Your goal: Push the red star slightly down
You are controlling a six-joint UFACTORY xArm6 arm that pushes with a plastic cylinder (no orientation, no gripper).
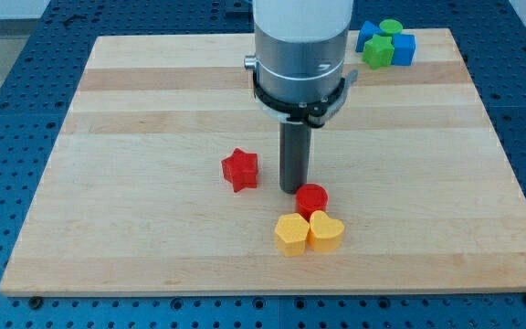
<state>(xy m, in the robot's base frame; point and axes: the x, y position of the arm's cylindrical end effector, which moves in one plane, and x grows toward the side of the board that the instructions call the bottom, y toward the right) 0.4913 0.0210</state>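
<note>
- Nearest, low centre: yellow hexagon (291,234) touched yellow heart (326,231); red cylinder (311,198) just above
- red star (240,169) sat centre-left; my tip (294,189) stood right of it, apart; no claw fitted
- upper right: blue and green blocks (384,42) clustered

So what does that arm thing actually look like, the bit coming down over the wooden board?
It is a wide, light grey cylinder ringed near the bottom by a black clamp-like collar. Below that a straight dark rod hangs down, much thinner than the cylinder, ending in my tip. There are no fingers or claws. I can make out no cables, labels or markings.
</note>
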